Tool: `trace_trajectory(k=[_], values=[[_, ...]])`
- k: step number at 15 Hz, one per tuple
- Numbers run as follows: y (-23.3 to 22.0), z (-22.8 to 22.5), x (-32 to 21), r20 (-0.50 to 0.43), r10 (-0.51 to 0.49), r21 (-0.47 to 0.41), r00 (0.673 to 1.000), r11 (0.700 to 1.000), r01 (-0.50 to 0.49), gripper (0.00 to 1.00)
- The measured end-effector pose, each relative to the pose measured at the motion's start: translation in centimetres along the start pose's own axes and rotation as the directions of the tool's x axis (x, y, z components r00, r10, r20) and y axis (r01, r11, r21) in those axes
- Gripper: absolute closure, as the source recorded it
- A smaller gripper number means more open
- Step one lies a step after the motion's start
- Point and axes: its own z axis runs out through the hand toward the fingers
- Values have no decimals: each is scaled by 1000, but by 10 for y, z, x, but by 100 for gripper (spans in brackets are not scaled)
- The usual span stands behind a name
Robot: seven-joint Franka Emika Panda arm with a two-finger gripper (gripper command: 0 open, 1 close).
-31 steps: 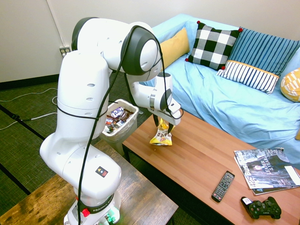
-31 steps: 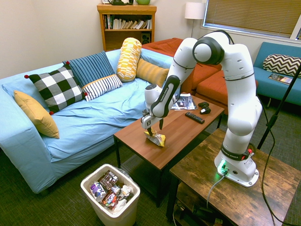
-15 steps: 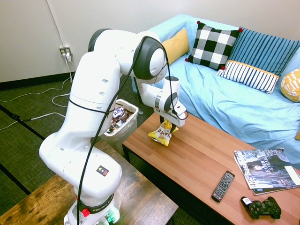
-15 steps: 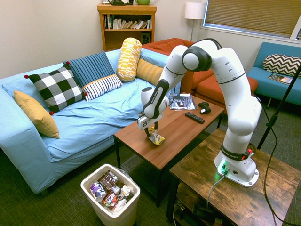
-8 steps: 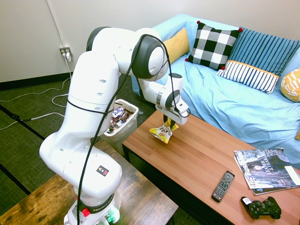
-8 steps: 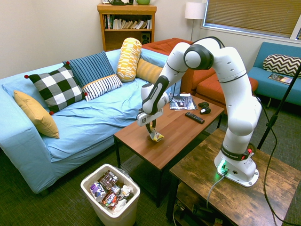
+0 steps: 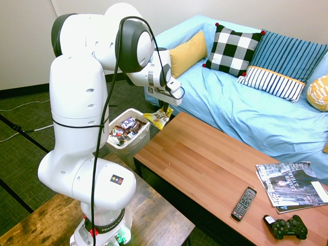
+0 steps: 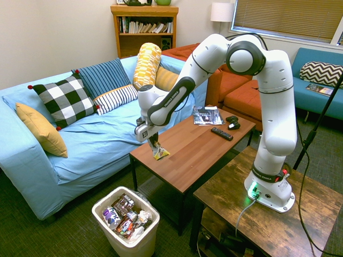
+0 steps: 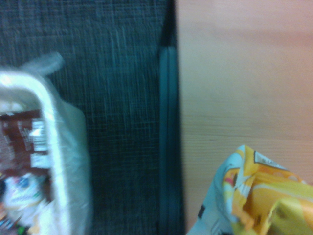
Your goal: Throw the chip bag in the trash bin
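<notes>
One second back the chip bag (image 7: 158, 117) sat on the table (image 7: 215, 169); now my claw (image 8: 154, 143) has pinched it up off the table toward the bin (image 8: 126, 222).

Yellow chip bag (image 8: 159, 153) with red and white print; white trash bin (image 8: 126, 243); reddish-brown wooden coffee table (image 7: 215, 169); light blue sofa (image 8: 91, 140); black-and-white checked pillow (image 7: 233, 50); blue striped pillow (image 7: 287, 54); mustard cushion (image 7: 187, 53).

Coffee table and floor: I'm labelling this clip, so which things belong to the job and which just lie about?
Job: crumpled yellow foil chip bag held in the shut gripper; white plastic trash bin on the floor.
Lying about: black remote, black game controller, magazine on the wooden coffee table.
</notes>
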Motion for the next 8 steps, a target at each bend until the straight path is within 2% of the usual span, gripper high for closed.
trace_trajectory(k=[5, 8], values=[[-100, 18, -102, -6, -143, -49, 990, 989, 143, 100], [-132, 40, -116, 9, -200, -34, 980, 979, 200, 100]])
